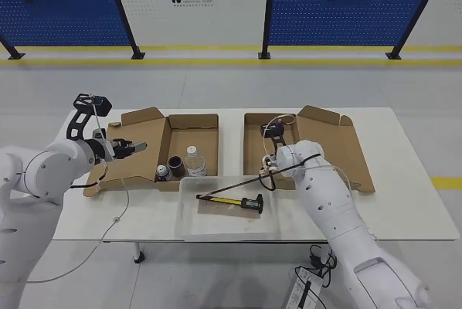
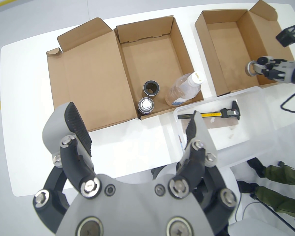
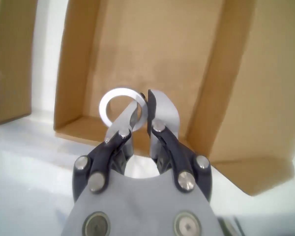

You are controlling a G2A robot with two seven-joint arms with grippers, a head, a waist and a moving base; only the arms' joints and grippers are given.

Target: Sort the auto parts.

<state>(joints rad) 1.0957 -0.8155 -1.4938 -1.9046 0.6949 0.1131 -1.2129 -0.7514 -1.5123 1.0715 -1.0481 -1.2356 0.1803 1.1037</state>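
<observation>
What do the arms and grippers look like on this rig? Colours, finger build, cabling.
The left arm and right arm have smooth white rounded shells. A black cable loops across the right one; a thin pale cable hangs from the left. The left gripper and right gripper match: grey base plate, black linkages, silver bolts, silver fingers with black ribbed pads.

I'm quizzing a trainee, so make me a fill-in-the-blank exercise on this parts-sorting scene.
1. The right gripper is shut on a metal ____.
2. The caliper lies in the clear ____.
3. The left gripper is ____, holding nothing.
Missing words: ring, tray, open.
</observation>
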